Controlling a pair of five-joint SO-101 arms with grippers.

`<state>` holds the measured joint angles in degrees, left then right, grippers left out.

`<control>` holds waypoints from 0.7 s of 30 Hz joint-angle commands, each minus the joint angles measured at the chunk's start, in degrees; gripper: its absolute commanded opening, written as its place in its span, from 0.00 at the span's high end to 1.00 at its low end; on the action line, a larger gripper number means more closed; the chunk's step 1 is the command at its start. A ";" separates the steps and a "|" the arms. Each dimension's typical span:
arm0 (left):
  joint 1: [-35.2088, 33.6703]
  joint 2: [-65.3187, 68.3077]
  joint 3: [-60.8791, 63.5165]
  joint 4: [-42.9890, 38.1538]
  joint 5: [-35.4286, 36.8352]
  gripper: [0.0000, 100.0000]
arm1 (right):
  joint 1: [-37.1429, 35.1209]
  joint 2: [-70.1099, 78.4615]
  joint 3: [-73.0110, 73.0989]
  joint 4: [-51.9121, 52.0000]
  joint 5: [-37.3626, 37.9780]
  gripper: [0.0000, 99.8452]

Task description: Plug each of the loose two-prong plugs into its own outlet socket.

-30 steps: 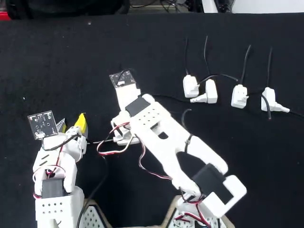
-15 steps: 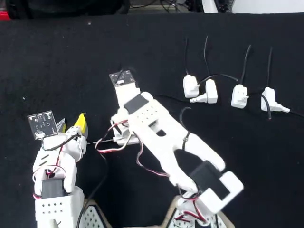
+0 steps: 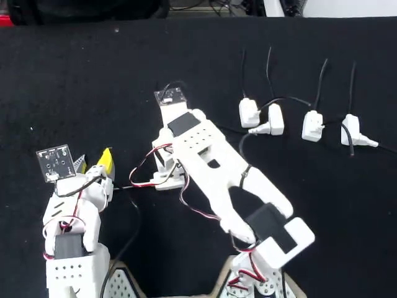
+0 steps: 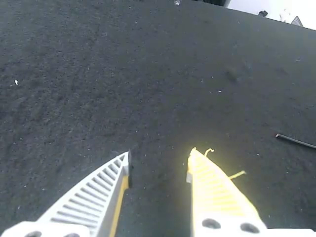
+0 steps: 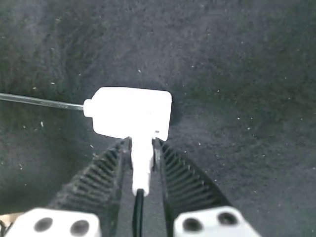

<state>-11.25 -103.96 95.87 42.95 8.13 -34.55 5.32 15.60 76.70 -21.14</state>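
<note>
**Right wrist view: right tool (image 5: 141, 142) clamped on plug (image 5: 141, 168), plug end against socket (image 5: 132, 112)**

Right tool: both dark ribbed fingers (image 5: 106, 173) press on the sides of the plug's narrow white body. A black cord (image 5: 139, 207) runs back between the fingers. The plug end touches the socket's long side; can't tell if the prongs are seated. The socket is a rounded white block lying flat on the black desk (image 5: 247, 74), with a thin cord (image 5: 39, 101) leaving one short end.

High view: the right arm (image 3: 211, 167) runs from 6 o'clock up toward 11 o'clock of centre. Plug and socket are hidden under it. A black cord loop (image 3: 243, 144) comes out beside the arm on its 3 o'clock side.

The left arm (image 3: 74, 217) sits at 7 o'clock. The left tool (image 3: 93, 162) points to 12, with one white and one yellow finger standing apart over the desk cloth.

Four white corded blocks (image 3: 312, 126) lie in a row at 1–2 o'clock on the desk, well apart from both tools. Two of them have a narrow white stub (image 3: 254, 131) touching one side.
</note>
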 commanded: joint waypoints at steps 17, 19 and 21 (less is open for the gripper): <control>-0.40 -0.44 -1.19 -1.23 0.00 0.80 | -2.81 2.59 -5.49 1.67 -0.09 0.99; -0.40 -0.44 -1.19 -1.23 0.00 0.80 | -3.87 3.38 -5.67 0.62 -0.44 0.99; -0.40 -0.44 -1.19 -1.23 0.00 0.80 | -3.87 4.00 -5.67 -0.79 -0.53 0.99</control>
<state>-11.25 -103.96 95.87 42.95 8.13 -37.10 8.84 11.91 77.67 -21.14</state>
